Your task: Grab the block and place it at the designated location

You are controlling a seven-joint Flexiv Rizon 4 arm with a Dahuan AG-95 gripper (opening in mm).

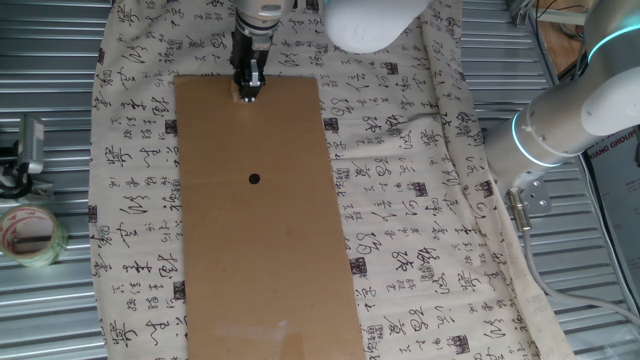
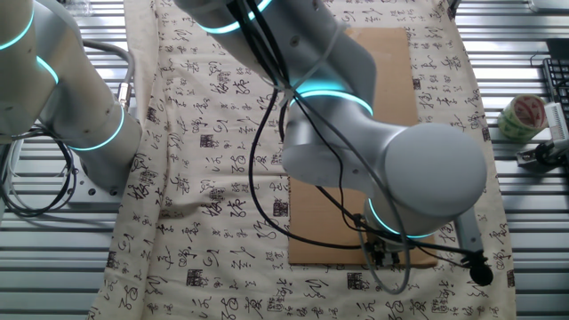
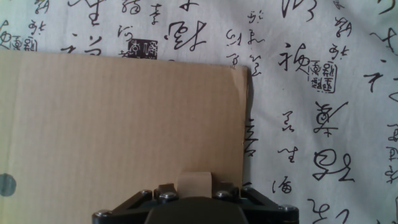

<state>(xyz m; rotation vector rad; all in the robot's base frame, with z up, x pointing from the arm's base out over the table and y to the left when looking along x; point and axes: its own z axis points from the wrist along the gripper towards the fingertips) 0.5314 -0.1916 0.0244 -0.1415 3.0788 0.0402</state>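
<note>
The block (image 3: 194,182), a small pale tan wooden cube, sits between my fingers at the bottom of the hand view, with both jaws against its sides. My gripper (image 1: 248,90) stands upright at the far end of the brown cardboard sheet (image 1: 270,250), close to its edge. The designated location, a solid black dot (image 1: 254,180), lies on the sheet well short of the gripper. It also shows at the left edge of the hand view (image 3: 5,185). In the other fixed view my arm (image 2: 391,169) hides the gripper, the block and the dot.
A white cloth with black calligraphy (image 1: 410,200) covers the metal table under the cardboard. A roll of tape (image 1: 30,236) lies at the left beside the cloth; it also shows in the other fixed view (image 2: 523,116). The arm's base (image 1: 560,120) stands at the right.
</note>
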